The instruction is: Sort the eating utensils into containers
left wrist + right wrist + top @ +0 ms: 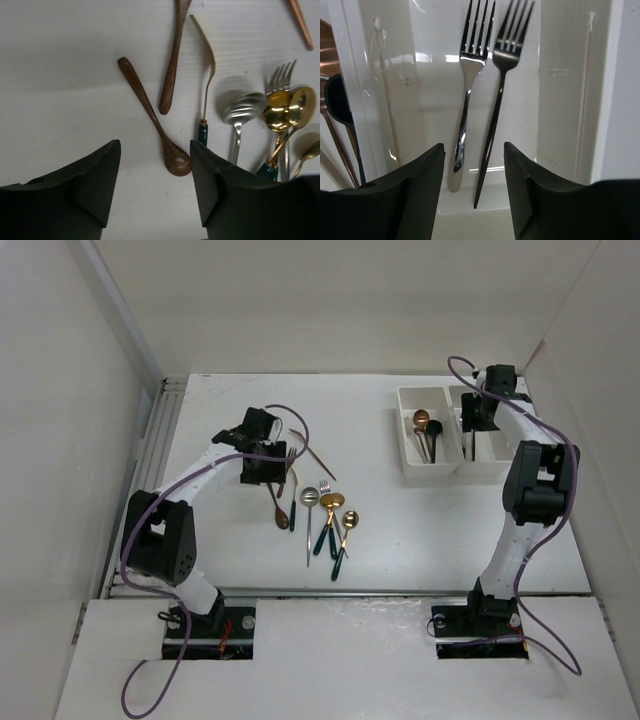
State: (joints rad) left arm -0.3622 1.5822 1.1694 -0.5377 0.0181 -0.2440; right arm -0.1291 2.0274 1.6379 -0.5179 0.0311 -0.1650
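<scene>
Desk [420, 540] carries the containers [401, 425] at far right: spoons [428, 425] in the left compartment, silver fork [466, 85] and black fork [499, 90] in the right. Most utensils [310, 498] lie unsorted mid-desk; judged under half done. Right end effector [474, 150] hangs spread, empty, over the forks; left end effector [155, 147] spread, empty, above a wooden spoon [150, 117]. Overlapped gold spoons [280, 112] resist counting; right arm [535, 480] hides the right compartment from above.

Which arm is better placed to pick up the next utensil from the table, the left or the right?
Left. The left gripper hangs open right over the brown wooden spoon among the loose utensils. The right gripper, open and empty, is away over the two forks in the white tray.
</scene>
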